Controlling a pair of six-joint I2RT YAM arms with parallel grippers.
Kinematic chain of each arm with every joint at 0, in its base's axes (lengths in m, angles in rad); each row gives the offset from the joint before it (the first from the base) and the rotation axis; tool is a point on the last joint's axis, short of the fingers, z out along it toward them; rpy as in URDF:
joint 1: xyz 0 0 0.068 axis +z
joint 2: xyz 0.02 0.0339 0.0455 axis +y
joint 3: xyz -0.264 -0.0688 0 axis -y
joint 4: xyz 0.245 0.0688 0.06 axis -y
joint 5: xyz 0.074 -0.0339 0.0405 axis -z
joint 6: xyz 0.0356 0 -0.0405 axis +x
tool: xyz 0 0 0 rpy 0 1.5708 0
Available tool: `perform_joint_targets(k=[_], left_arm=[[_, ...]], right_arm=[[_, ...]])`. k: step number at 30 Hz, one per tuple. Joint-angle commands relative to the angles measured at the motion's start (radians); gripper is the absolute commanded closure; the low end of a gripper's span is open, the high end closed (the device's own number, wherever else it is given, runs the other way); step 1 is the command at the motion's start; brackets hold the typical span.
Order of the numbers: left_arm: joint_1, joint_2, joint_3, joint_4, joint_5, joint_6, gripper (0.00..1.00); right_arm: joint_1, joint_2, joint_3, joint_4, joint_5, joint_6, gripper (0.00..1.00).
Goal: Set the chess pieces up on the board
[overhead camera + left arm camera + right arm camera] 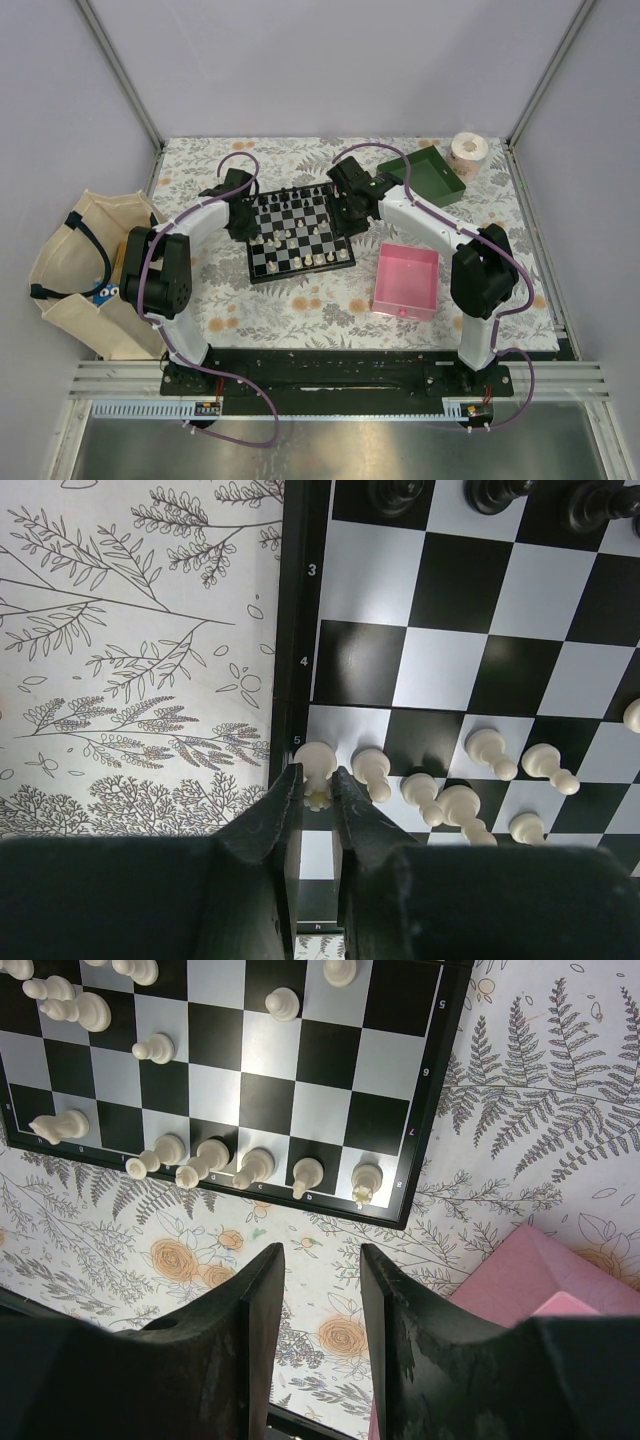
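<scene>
The chessboard (296,236) lies mid-table with black pieces (300,195) in its far rows and cream-white pieces (305,260) in its near rows. In the left wrist view my left gripper (317,780) is shut on a cream-white pawn (316,765) at the board's left edge by the mark 5; more white pieces (455,805) stand just right of it. My right gripper (318,1255) is open and empty, above the floral cloth just off the board's corner (400,1210), where a row of white pieces (255,1168) stands. In the top view it hangs at the board's right side (352,212).
A pink tray (406,281) sits right of the board and shows in the right wrist view (530,1280). A green tray (424,177) and a tape roll (468,152) are at the far right. A cloth bag (85,270) hangs off the table's left edge.
</scene>
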Motion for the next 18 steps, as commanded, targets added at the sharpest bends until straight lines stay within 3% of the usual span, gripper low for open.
perform_joint_targets(k=[1, 18], left_arm=[[0.003, -0.038, 0.023, 0.010, 0.016, 0.004, 0.92], [-0.021, -0.225, -0.141, -0.001, 0.076, -0.042, 0.95]], right_arm=[[0.010, -0.035, 0.021, 0.017, -0.006, 0.002, 0.55], [0.010, -0.032, 0.019, 0.019, -0.016, 0.006, 0.55]])
